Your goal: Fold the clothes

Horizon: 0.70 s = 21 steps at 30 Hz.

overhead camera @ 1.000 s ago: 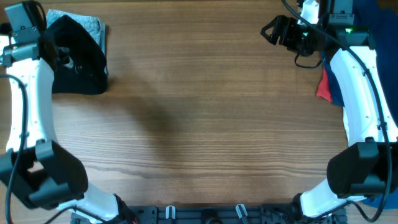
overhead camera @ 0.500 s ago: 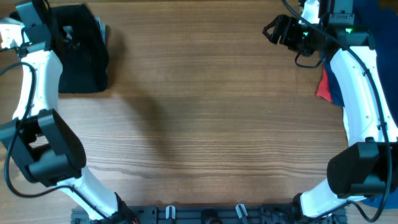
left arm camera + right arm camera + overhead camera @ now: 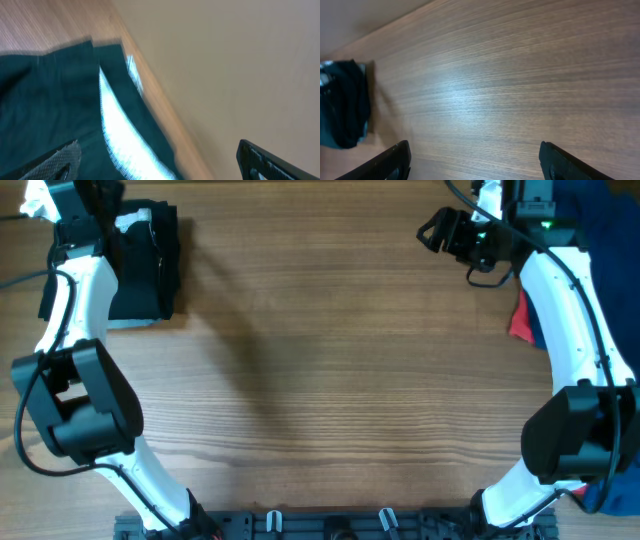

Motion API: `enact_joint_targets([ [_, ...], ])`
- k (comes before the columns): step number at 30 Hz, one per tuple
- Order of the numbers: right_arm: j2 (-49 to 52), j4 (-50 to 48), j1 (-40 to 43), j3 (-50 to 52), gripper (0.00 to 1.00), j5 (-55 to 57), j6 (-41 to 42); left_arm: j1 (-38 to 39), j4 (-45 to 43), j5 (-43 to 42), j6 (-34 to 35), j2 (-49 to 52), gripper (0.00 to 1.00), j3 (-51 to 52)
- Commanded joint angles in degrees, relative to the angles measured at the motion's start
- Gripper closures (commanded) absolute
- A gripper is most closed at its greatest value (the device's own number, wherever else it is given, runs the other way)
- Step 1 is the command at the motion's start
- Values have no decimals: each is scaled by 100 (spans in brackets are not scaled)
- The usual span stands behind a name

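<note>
Black shorts [image 3: 145, 270] being released folded at corner; left gripper [image 3: 155, 162], right gripper [image 3: 475, 156] both wide, empty; retract vertically, avoid snagging.

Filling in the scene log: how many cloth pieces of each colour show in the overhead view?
Black shorts: 1
Light-blue cloth, only an edge showing under the black: 1
Red cloth: 1
Dark-blue cloth, partly hidden at the right edge: 1
Total: 4
</note>
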<state>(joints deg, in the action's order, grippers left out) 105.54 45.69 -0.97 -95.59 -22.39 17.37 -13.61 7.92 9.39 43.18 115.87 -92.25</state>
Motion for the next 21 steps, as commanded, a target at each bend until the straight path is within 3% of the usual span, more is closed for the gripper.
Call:
enact_joint_targets([
  [1, 72, -42, -273, 39, 17, 96, -713, 2, 603, -1211, -1344, -625, 0, -76],
  [3, 35, 26, -448, 39, 14, 315, -1012, 37, 1163, -1303, -1364, -931, 0, -76],
  [5, -63, 179, -658, 39, 0, 857, -949, 170, 1657, -1303, -1727, -1268, 0, -76],
  [10, -833, 901, -1095, 39, 0, 1781, -933, 1010, 2476, -1211, -2747, -2142, 0, -76],
  [18, -2933, 1598, -1134, 39, 1, 1860, -981, 1919, 3047, -1213, -2778, -2352, 0, -76],
  [21, -3600, 1565, -1139, 39, 0, 1731, -566, 1996, 3051, -1215, -2776, -2352, 0, -76],
])
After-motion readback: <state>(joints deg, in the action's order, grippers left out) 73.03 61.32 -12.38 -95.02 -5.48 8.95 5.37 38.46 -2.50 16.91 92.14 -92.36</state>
